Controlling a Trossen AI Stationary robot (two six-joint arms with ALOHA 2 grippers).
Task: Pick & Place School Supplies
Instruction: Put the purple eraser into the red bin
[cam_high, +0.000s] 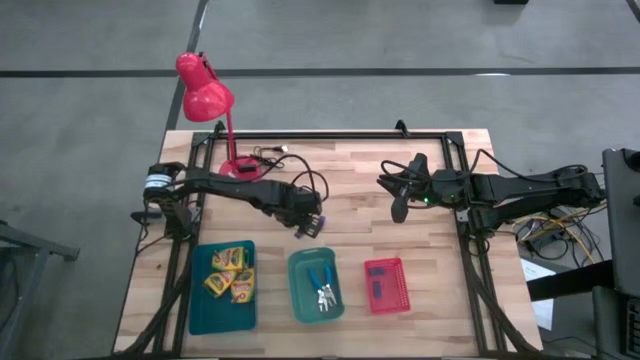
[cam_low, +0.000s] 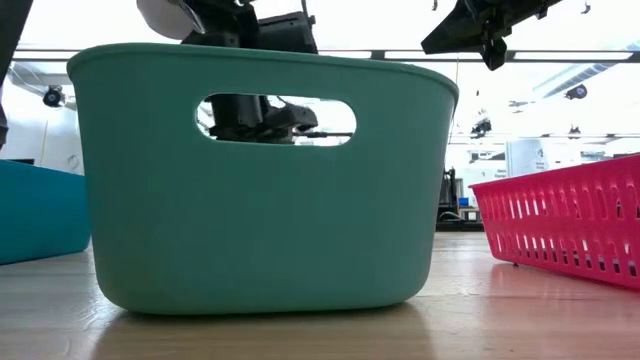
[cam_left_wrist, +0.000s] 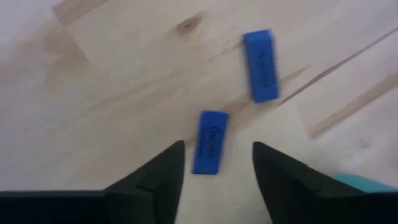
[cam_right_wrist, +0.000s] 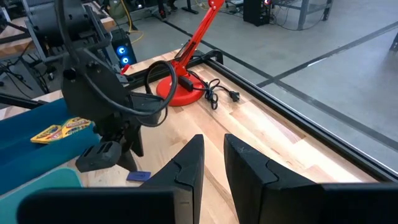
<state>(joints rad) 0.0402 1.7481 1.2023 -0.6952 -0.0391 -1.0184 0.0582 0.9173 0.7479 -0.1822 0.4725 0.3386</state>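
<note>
Centre-frame in the high view, left gripper (cam_left_wrist: 217, 163) stands apart over one blue block (cam_left_wrist: 210, 142); its neighbour (cam_left_wrist: 261, 65) (close by) risks a nudge. Right gripper (cam_right_wrist: 213, 155) waits narrowly parted.

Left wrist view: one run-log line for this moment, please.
left gripper: jaws open, above a blue block on table | second blue block beside | right gripper: idle mid-table

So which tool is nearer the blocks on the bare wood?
Left. The left tool hangs right over the two blocks, one block between its open fingers, the other just beyond. The right tool waits across the table.
</note>
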